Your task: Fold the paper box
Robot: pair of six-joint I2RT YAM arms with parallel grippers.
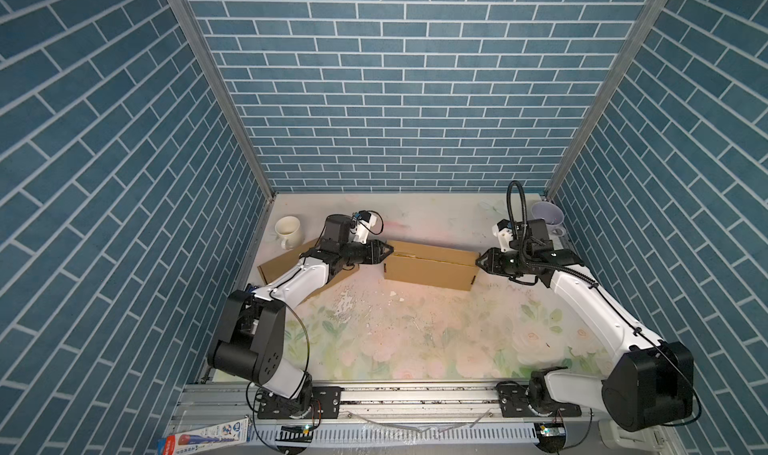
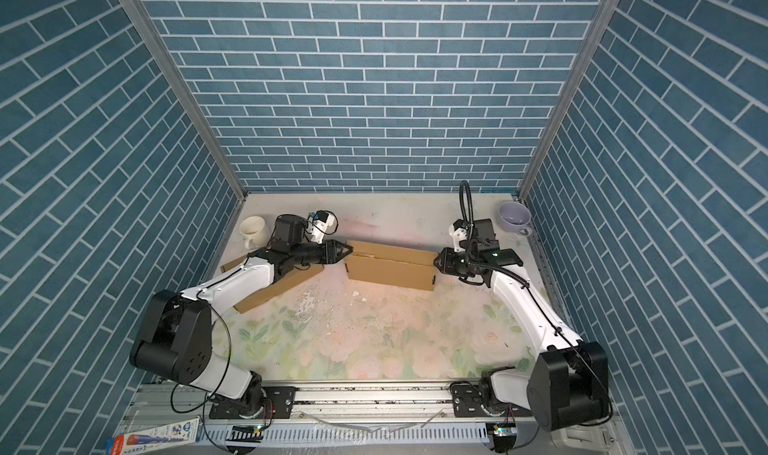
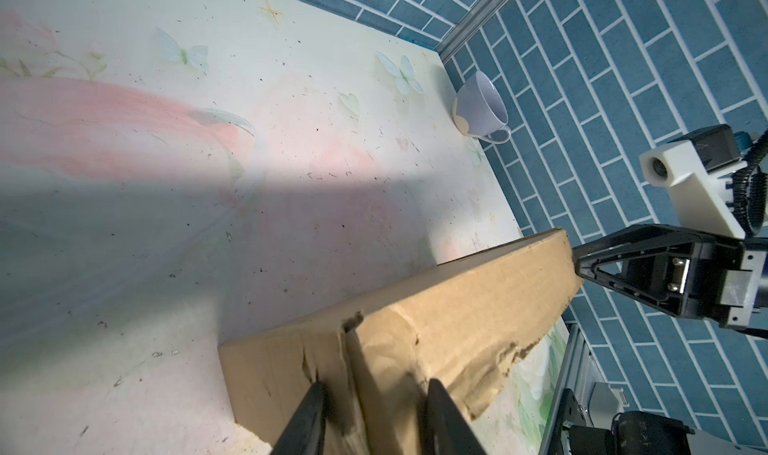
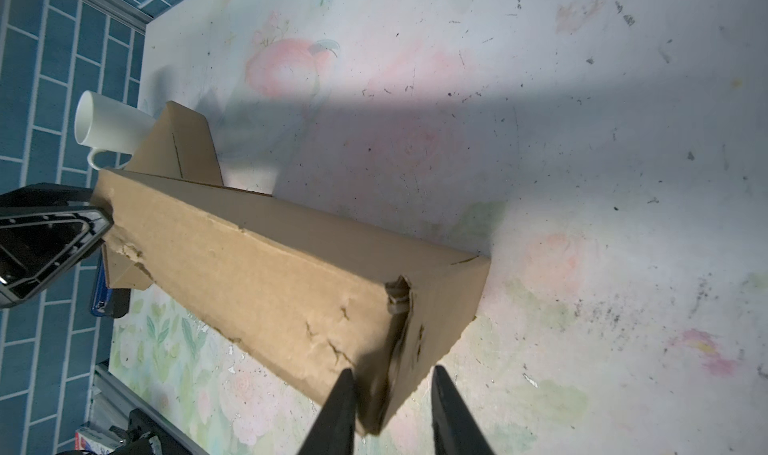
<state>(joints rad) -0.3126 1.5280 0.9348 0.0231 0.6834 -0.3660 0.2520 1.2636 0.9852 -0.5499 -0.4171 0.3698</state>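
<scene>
The paper box is a long brown cardboard box lying across the back middle of the table, its edges torn and creased. My left gripper is at its left end, jaws part open around the end fold of the box. At the box's right end is my right gripper, standing open. One finger touches the box; the other is clear of it, with table showing between.
A second flat cardboard piece lies under the left arm. A white mug stands at the back left, a lavender cup in the back right corner. Blue brick walls close three sides. A printed packet lies off the front rail.
</scene>
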